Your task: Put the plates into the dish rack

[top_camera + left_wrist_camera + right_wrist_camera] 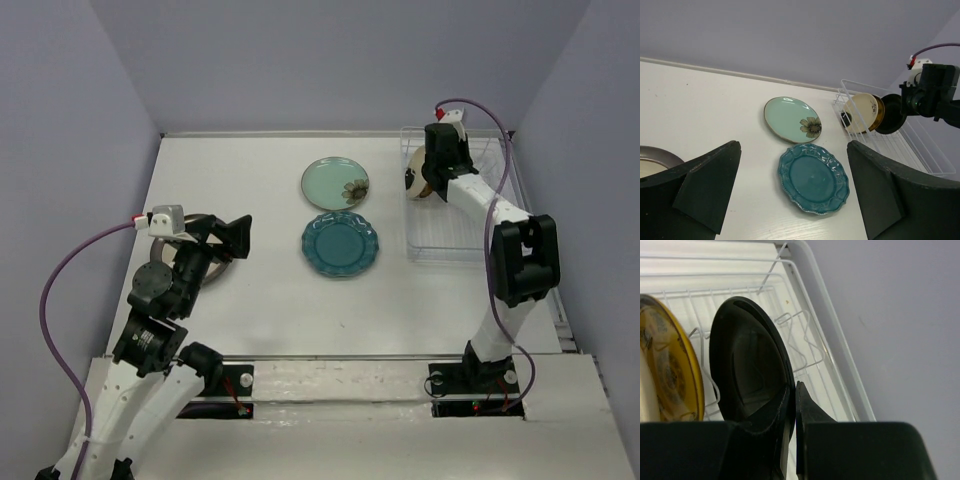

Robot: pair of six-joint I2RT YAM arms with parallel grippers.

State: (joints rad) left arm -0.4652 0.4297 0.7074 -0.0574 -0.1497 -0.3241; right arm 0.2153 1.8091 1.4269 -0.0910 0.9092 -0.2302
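The white wire dish rack (455, 240) is reached into by the right gripper (793, 390), which is shut tight on the rim of the round black plate (750, 370). The plate is held on its edge, just beside the yellow plate (677, 375). The left gripper (792, 160) is held wide open.

Mint flower plate (335, 183) and scalloped teal plate (340, 245) lie one behind the other mid-table (250, 165) — right gripper (428, 185) down over the dish rack (455, 236) at the far right corner, left gripper (240, 237) spread wide near the left edge.
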